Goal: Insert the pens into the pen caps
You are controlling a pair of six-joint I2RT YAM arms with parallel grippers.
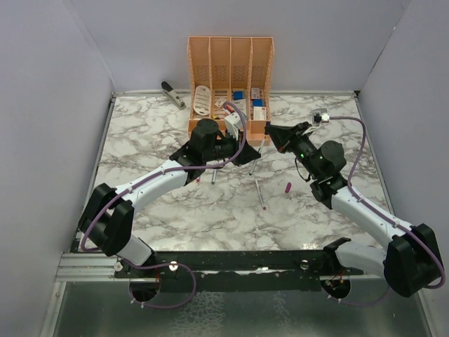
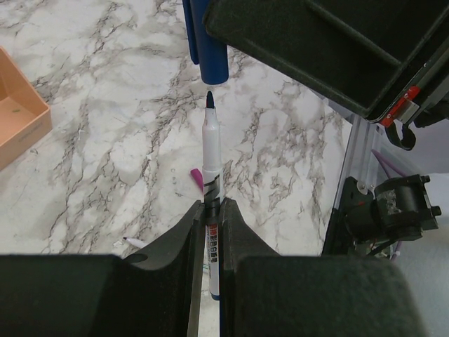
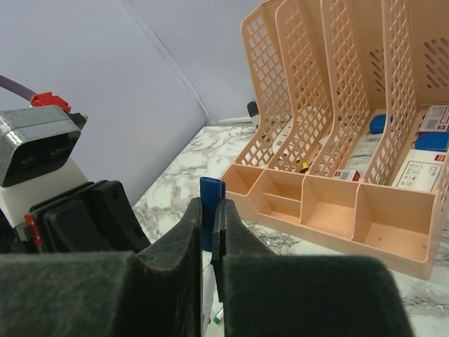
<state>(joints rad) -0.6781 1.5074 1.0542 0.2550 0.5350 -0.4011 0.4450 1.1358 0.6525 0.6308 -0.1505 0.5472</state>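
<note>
The left gripper (image 2: 210, 210) is clenched on a grey-white pen (image 2: 211, 144). It pinches the pen around its middle, so the pen sticks up with its dark tip pointing to the top of the left wrist picture.

The right gripper (image 3: 209, 214) is clenched on the blue cap (image 3: 211, 191). In the left wrist view the blue cap hangs at the top middle of the frame. Its open end faces the pen tip. The tip sits just below the cap, very close, with a tiny gap between them. The pen is not in the cap yet.

In the top view both grippers meet near the middle of the frame, just in front of the orange organizer (image 1: 230, 67). Lower down and a little right of the middle, another pen (image 1: 260, 194) lies on the marble tabletop (image 1: 140, 140). A magenta cap (image 1: 287, 187) lies near it on its right. One more pen (image 1: 213, 173) lies left of the middle, just below the left arm in the frame. A grey stapler (image 1: 172, 94) lies at the upper left, beside the organizer.
</note>
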